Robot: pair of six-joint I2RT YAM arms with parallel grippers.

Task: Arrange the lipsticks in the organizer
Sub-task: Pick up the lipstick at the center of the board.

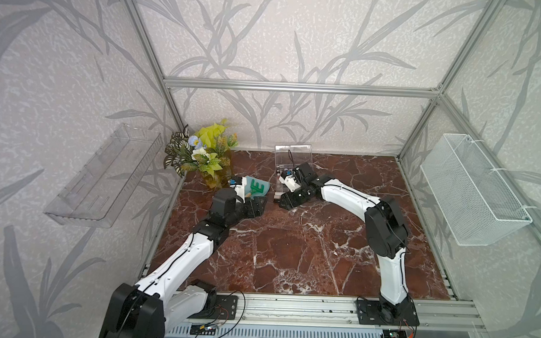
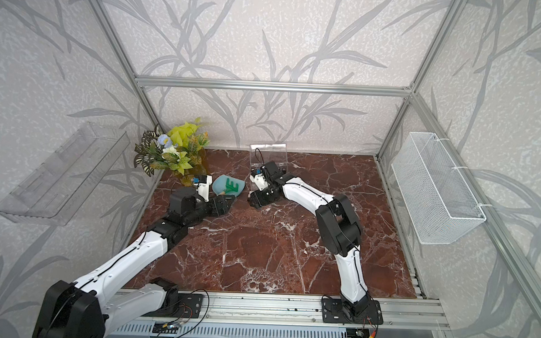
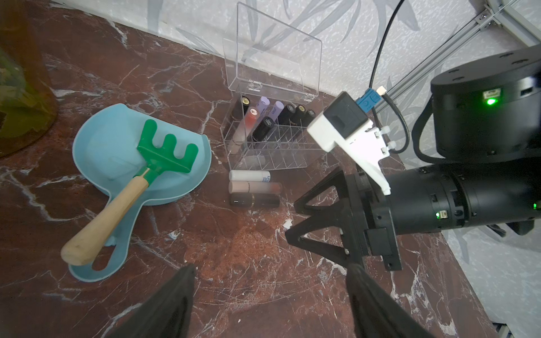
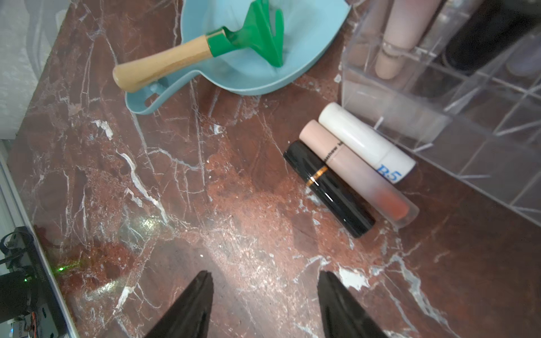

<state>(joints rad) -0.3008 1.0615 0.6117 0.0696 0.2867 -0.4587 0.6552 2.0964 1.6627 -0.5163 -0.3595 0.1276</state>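
The organizer (image 3: 263,158) stood at the back of the marble table (image 3: 234,263), close to the wall, its clear lid (image 3: 275,52) tipped upright so the cells were open from above; several lipsticks (image 3: 266,128) stood in the rear cells, black, lilac and one blush-coloured, while the front rows were bare. Three more lay flat just in front of it, side by side and touching: a white tube (image 4: 366,143) nearest the acrylic wall, a beige tube (image 4: 351,166) in the middle, a black tube (image 4: 328,187) outermost. The right gripper (image 4: 265,275) hung low over the marble a little short of them, its claw open with a clear gap between the fingers and nothing in it; I judged it was lining up on the black tube, the only one with a free flank. The left gripper (image 3: 270,269) sat higher up to the left, spread wide and empty, probably to keep clear; the green rake (image 3: 164,149) lay in its blue dustpan (image 3: 96,146) off to the side.
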